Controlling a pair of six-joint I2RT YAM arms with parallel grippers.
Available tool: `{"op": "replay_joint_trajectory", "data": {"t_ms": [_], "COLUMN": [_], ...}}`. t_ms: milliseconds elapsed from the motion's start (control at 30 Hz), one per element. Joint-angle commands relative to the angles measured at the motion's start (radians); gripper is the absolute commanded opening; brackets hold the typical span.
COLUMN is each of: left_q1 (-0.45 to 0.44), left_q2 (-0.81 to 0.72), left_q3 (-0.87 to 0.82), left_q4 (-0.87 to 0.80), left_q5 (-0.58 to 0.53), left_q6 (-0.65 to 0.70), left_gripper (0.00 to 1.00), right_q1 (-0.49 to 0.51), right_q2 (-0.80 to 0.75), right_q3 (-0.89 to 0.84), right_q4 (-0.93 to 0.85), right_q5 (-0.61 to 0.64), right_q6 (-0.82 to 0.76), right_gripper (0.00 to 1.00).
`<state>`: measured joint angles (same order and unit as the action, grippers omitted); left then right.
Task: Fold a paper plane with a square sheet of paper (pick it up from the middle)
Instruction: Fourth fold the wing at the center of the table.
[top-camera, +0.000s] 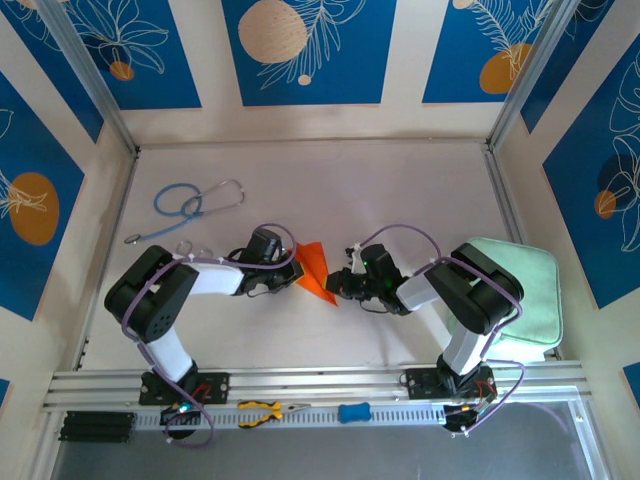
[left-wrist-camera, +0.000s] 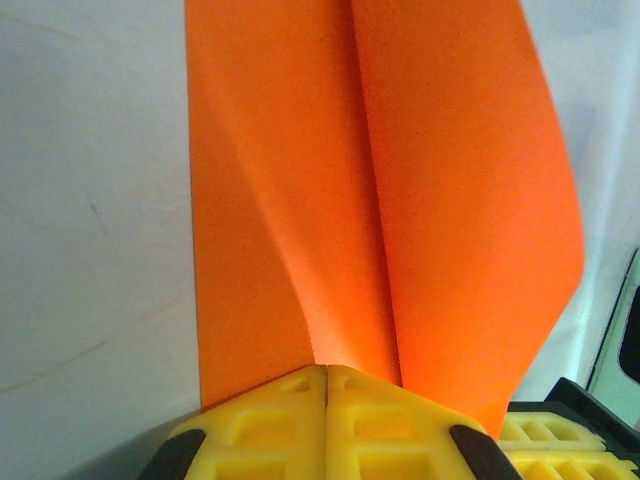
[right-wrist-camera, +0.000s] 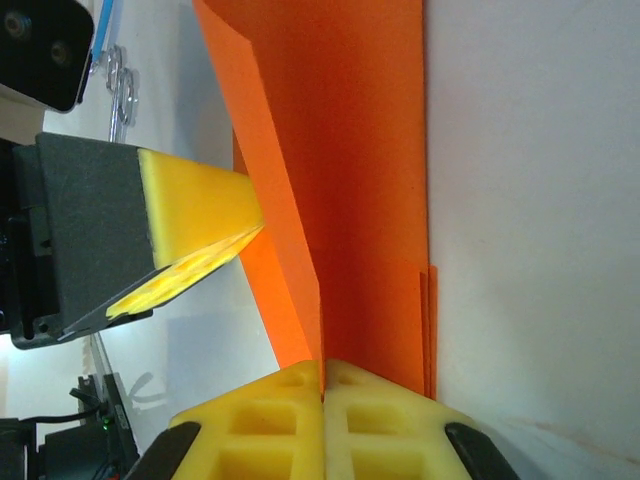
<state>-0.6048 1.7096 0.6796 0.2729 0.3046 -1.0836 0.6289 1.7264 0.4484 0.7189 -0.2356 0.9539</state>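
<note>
While both arms meet near the middle of the table (top-camera: 400, 190), the paper plane (top-camera: 316, 270) stands pinched between them, a pointed orange dart with its layers already folded. The left gripper (left-wrist-camera: 327, 378) has its jaws pressed together on the paper at the foot of the centre crease (left-wrist-camera: 372, 200); the right gripper (right-wrist-camera: 322, 375) is likewise clamped on the folded layers from the opposite side. The step in hand appears to be setting or finishing the crease. Hold both clamps in line with the crease, avoid pulling the arms apart since thin paper tears easily, and release one side at a time
</note>
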Motion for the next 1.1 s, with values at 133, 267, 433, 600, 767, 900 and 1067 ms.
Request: {"op": "replay_joint_trajectory", "data": {"t_ms": [133, 267, 433, 600, 767, 900, 1067], "left_q1": [-0.006, -0.006, -0.014, -0.028, -0.034, -0.034, -0.036], "left_q2": [-0.021, -0.06, -0.094, -0.055, 0.006, 0.036, 0.062], "left_q3": [0.0, 0.011, 0.002, 0.01, 0.035, 0.041, 0.043], "left_q4": [-0.047, -0.034, 0.025, 0.132, 0.186, 0.193, 0.226], "left_q5": [-0.032, -0.034, -0.015, 0.063, 0.106, 0.104, 0.108], "left_q6": [0.028, 0.075, 0.099, 0.098, 0.081, 0.073, 0.059], "left_gripper": [0.02, 0.06, 0.07, 0.06, 0.05, 0.05, 0.06], "right_q1": [0.002, 0.0, -0.003, -0.006, -0.011, -0.014, -0.019], "right_q2": [0.039, 0.041, 0.046, 0.047, 0.048, 0.051, 0.056], "right_q3": [-0.025, -0.024, -0.021, -0.018, -0.023, -0.024, -0.023], "right_q4": [-0.059, -0.055, -0.055, -0.058, -0.055, -0.057, -0.058], "right_q5": [0.01, -0.002, -0.008, -0.013, -0.016, -0.018, -0.026], "right_q6": [0.036, 0.038, 0.041, 0.045, 0.05, 0.053, 0.059], "right_gripper": [0.07, 0.07, 0.07, 0.06, 0.06, 0.06, 0.06]}}
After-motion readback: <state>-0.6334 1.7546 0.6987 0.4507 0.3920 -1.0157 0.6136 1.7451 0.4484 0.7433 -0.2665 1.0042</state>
